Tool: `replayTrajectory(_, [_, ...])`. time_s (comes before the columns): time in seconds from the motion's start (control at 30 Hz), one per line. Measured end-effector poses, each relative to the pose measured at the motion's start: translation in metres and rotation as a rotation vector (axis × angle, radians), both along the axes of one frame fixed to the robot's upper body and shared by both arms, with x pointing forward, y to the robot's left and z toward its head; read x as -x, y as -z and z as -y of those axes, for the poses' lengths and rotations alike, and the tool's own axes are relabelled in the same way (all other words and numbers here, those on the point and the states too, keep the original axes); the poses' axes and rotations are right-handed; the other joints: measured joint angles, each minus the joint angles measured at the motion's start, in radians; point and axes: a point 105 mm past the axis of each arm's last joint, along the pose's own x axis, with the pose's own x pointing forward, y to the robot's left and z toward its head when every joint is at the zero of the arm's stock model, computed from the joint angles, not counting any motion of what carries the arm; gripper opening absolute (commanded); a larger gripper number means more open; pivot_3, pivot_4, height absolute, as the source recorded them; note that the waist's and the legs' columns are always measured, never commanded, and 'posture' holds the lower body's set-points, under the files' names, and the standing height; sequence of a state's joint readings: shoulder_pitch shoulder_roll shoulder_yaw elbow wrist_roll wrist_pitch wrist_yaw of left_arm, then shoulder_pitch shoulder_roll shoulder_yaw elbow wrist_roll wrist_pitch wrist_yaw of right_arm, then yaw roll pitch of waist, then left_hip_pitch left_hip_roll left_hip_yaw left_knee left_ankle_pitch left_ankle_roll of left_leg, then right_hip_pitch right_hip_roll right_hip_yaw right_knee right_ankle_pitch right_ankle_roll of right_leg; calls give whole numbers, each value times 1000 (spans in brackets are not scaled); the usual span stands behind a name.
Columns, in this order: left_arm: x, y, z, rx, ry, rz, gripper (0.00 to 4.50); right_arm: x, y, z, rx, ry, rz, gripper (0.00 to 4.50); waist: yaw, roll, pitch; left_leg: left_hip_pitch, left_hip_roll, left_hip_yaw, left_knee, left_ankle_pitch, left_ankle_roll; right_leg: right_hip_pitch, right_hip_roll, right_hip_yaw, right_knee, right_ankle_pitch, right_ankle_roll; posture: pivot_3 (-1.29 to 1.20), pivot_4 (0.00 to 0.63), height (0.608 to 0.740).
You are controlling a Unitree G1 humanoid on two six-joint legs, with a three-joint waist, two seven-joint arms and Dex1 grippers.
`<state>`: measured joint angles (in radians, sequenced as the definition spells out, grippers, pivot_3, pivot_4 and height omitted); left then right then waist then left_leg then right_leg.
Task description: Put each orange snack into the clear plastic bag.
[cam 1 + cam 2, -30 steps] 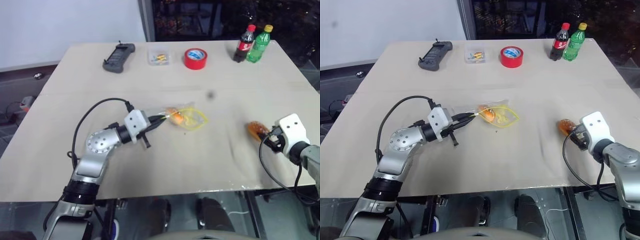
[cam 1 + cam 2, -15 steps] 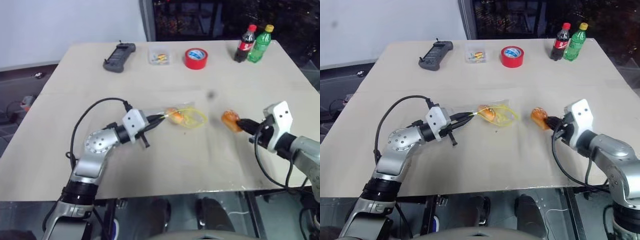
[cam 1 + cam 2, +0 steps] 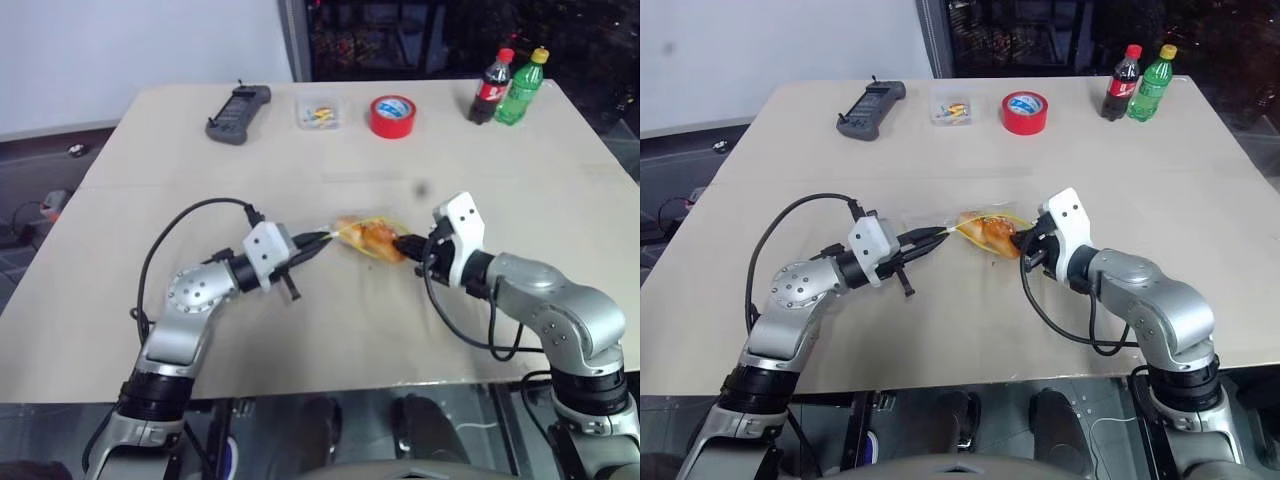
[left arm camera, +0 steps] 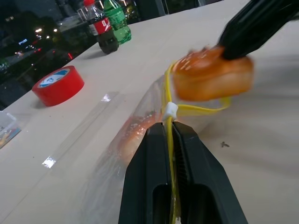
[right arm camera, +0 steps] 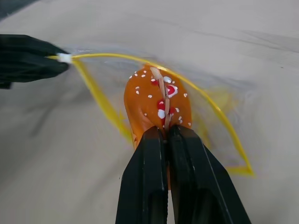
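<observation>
- Clear plastic bag (image 3: 975, 228): found lying on the table (image 3: 940, 330) near its middle, mouth spread into a loop by its yellow zip strip (image 5: 100, 95). Judged thin, limp and slippery; best held by the stiffer zip edge, as it is now.
- Left gripper (image 4: 169, 122): fingers closed narrowly on the zip strip at one corner of the bag's mouth, by which the mouth is held up and open.
- First orange snack (image 4: 135, 130): seen through the film, already inside the bag, just beyond the left gripper.
- Second orange snack (image 5: 158, 100): pinched at its near end between the closed fingers of the right gripper (image 5: 166, 135), its free end presented at the bag's mouth, over the yellow loop. Whether it has crossed the rim cannot be told.
- Handling: the snack is judged light, soft and glossy, so liable to slip or dent; a moderate end-grip is suited.
</observation>
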<state>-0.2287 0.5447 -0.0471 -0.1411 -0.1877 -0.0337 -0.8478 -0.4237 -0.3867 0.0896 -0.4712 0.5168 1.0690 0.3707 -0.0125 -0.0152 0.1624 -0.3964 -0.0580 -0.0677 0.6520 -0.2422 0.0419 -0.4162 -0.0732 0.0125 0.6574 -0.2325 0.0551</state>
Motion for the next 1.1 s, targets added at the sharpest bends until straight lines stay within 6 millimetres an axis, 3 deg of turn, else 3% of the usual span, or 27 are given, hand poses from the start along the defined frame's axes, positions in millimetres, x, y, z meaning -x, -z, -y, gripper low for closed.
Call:
replayTrajectory(0.27, [14,13,4,-40,40,-33,0,-34,10,-17,55,70,17,61,-2,0,0,0,0,0,-1,0,0,-1,0,0,1,0,0,0,150,740])
replayTrajectory(0.37, [16,18,4,-38,34,-50,0,-48,14,-17,59,139,36,1174,-2,0,0,0,0,0,-1,0,0,-2,0,0,1,0,0,0,150,740])
replayTrajectory(0.47, [14,17,1,-21,8,-56,0,-51,10,-17,55,151,77,2582,0,1,0,-1,-1,0,-1,0,0,-2,0,0,1,0,0,0,150,740])
replayTrajectory(0.63, [7,9,-7,66,-48,-83,0,-29,-8,-19,26,25,151,2582,-1,1,0,-1,-1,0,-1,0,0,-3,0,0,1,0,0,0,150,740])
replayTrajectory(0.8, [-2,-11,-17,169,-69,-102,0,-8,-18,9,184,-84,309,2582,1,1,0,-1,-1,0,-1,0,0,-1,0,-4,0,0,0,0,150,740])
replayTrajectory(0.9, [-5,-23,-21,216,-69,-100,0,-12,-12,19,348,-109,417,2582,-7,0,0,0,0,1,-1,0,0,-1,1,-4,1,0,0,0,150,740])
replayTrajectory(1.1, [-10,-31,-20,276,-65,-152,0,-15,36,0,506,-256,446,2582,-5,0,1,0,1,2,-1,0,-1,-1,2,-3,1,0,0,0,150,740])
